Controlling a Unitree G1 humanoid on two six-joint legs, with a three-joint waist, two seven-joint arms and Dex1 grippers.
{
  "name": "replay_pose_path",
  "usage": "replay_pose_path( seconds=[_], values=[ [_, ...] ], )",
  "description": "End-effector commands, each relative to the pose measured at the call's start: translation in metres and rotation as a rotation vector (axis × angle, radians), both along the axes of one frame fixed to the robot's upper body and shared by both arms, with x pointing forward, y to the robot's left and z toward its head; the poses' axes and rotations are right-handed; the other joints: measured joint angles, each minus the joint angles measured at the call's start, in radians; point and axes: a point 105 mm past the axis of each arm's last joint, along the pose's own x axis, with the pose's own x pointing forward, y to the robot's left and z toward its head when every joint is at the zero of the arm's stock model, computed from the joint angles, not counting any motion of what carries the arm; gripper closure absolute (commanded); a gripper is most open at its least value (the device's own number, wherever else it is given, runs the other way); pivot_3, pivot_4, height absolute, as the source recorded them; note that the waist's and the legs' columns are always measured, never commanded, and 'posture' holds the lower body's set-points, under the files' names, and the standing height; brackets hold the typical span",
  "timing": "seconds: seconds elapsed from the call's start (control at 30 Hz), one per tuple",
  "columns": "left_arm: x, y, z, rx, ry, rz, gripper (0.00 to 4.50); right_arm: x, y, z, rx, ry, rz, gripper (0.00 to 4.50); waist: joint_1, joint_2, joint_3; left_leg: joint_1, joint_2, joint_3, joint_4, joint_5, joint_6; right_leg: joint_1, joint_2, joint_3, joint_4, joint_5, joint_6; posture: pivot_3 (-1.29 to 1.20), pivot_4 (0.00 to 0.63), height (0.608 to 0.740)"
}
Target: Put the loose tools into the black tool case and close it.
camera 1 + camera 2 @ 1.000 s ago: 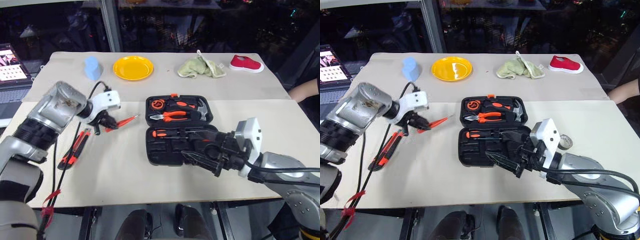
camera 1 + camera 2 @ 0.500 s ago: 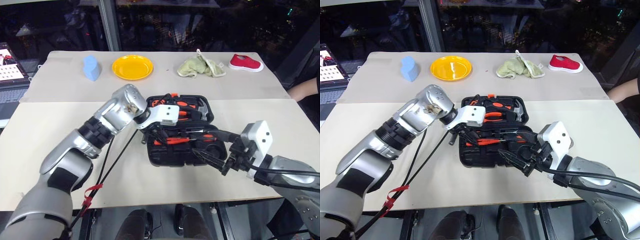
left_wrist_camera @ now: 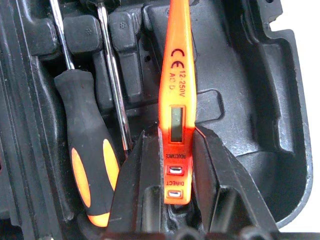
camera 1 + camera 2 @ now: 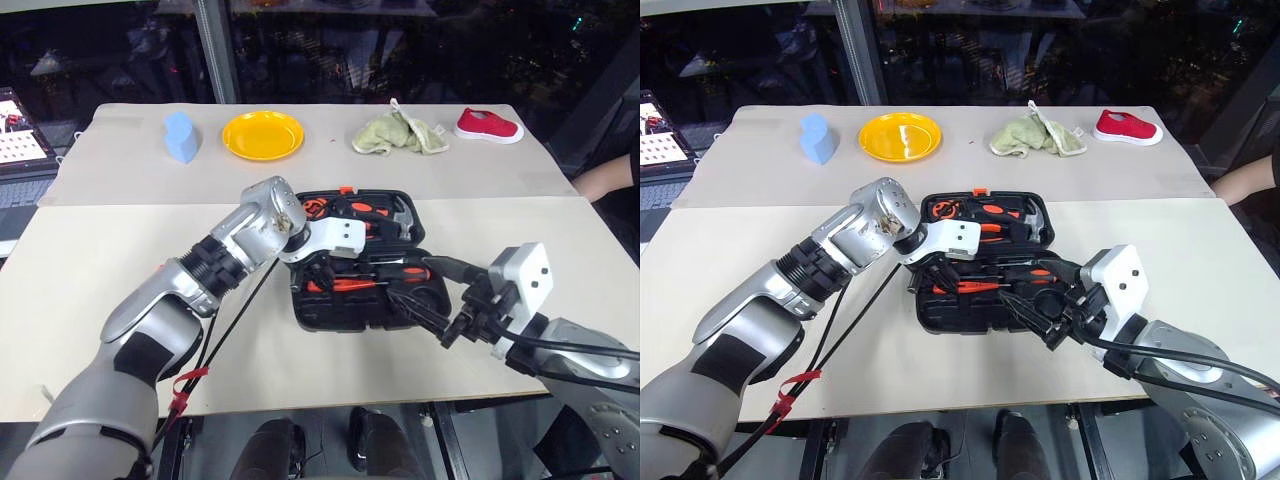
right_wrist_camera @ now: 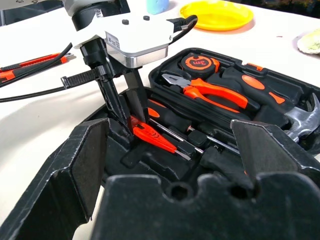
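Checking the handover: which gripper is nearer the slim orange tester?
Left. The left gripper is shut on the tester over the case; the right gripper waits open at the case's near edge.

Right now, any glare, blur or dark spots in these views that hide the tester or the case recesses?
Left wrist view: sharp; the printing on the orange tester screwdriver reads clearly, and the black tool case recesses show only soft sheen. Right wrist view: the right gripper's fingers are dark and blurred up close; pliers crisp. Head views: table evenly lit, background dark with glass reflections, mild glare on the yellow plate.
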Motion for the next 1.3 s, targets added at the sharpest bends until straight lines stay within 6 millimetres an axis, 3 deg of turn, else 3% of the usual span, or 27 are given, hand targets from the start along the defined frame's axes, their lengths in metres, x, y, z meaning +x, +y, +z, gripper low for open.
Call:
replay_pose_path(
  seconds=[0.03, 0.23, 0.3, 0.33, 0.4, 0.57, 0.63, 0.73, 0.97, 1.07, 1.17, 1.3],
  values=[
    [0.012, 0.011, -0.002, 0.054, -0.05, 0.083, 4.12, 0.001, 0.004, 0.012, 0.025, -0.081, -0.004, 0.0, 0.0, 0.0, 0.0, 0.0, 0.0, 0.0, 0.0, 0.0, 0.0, 0.0, 0.0, 0.0, 0.0, 0.0, 0.0, 0.0, 0.15, 0.74],
    [0.015, 0.021, -0.006, 0.099, -0.068, 0.088, 4.12, 0.003, 0.009, 0.013, 0.056, -0.104, -0.011, 0.0, -0.001, 0.0, 0.0, 0.002, 0.0, 0.0, 0.0, -0.001, 0.002, 0.0, 0.0, 0.001, 0.002, 0.001, -0.001, 0.0, 0.15, 0.74],
    [0.016, 0.023, -0.007, 0.102, -0.071, 0.093, 3.12, 0.004, 0.009, 0.013, 0.065, -0.11, -0.018, 0.0, -0.002, 0.0, 0.0, 0.002, 0.001, 0.0, 0.0, -0.001, 0.002, 0.0, 0.001, 0.001, 0.002, 0.001, -0.002, 0.0, 0.15, 0.74],
    [0.017, 0.024, -0.007, 0.104, -0.073, 0.099, 3.0, 0.004, 0.009, 0.013, 0.069, -0.112, -0.021, 0.0, -0.003, 0.0, 0.0, 0.002, 0.001, 0.0, 0.0, -0.001, 0.002, 0.0, 0.001, 0.002, 0.003, 0.001, -0.002, 0.0, 0.15, 0.74],
    [0.018, 0.025, -0.006, 0.101, -0.075, 0.103, 2.2, 0.005, 0.009, 0.013, 0.072, -0.114, -0.022, 0.0, -0.003, 0.001, -0.001, 0.003, 0.001, 0.0, 0.0, 0.0, 0.002, 0.001, 0.002, 0.002, 0.004, 0.001, -0.003, 0.0, 0.15, 0.74],
    [0.01, 0.027, 0.019, -0.011, -0.018, 0.132, 0.47, 0.003, 0.01, 0.011, 0.075, -0.106, -0.014, 0.0, -0.001, 0.001, -0.001, 0.004, 0.001, 0.001, 0.001, 0.0, 0.002, 0.001, 0.001, 0.002, 0.006, 0.001, -0.003, 0.0, 0.15, 0.74],
    [0.007, 0.029, 0.029, -0.046, -0.013, 0.13, 0.07, 0.002, 0.009, 0.01, 0.074, -0.1, -0.014, 0.0, -0.002, 0.001, -0.001, 0.004, 0.001, 0.001, 0.001, 0.0, 0.002, 0.0, 0.001, 0.002, 0.007, 0.001, -0.003, 0.0, 0.15, 0.74],
    [0.003, 0.032, 0.036, -0.087, -0.013, 0.123, 0.07, 0.002, 0.007, 0.009, 0.073, -0.093, -0.015, 0.0, 0.0, 0.001, -0.001, 0.003, 0.001, 0.001, 0.001, 0.001, 0.001, -0.001, 0.001, 0.002, 0.009, 0.0, -0.004, 0.0, 0.15, 0.74],
    [0.009, 0.023, 0.033, -0.151, -0.04, 0.128, 0.07, 0.004, 0.008, 0.01, 0.075, -0.095, -0.009, 0.0, 0.005, 0.001, -0.001, 0.002, -0.002, 0.001, 0.001, 0.003, -0.003, -0.001, -0.001, 0.002, 0.01, -0.001, -0.001, 0.0, 0.15, 0.74],
    [0.008, 0.017, 0.031, -0.167, -0.043, 0.108, 0.75, 0.003, 0.008, 0.012, 0.08, -0.098, -0.01, 0.0, 0.004, 0.001, -0.001, 0.002, -0.002, 0.001, 0.001, 0.003, -0.003, -0.001, -0.001, 0.002, 0.01, -0.001, -0.001, 0.0, 0.15, 0.74],
    [0.011, 0.014, 0.022, -0.136, -0.07, 0.087, 1.92, 0.002, 0.008, 0.012, 0.089, -0.096, -0.013, 0.0, 0.003, 0.001, -0.001, 0.002, -0.002, 0.001, 0.001, 0.003, -0.003, -0.001, -0.001, 0.002, 0.01, -0.001, -0.001, 0.0, 0.15, 0.74],
    [0.011, 0.006, 0.016, -0.138, -0.072, 0.065, 1.92, 0.0, 0.009, 0.012, 0.102, -0.094, -0.02, 0.0, 0.003, 0.001, -0.001, 0.002, -0.002, 0.001, 0.001, 0.003, -0.003, -0.001, -0.001, 0.002, 0.009, -0.001, -0.001, 0.0, 0.15, 0.74]
  ],
)
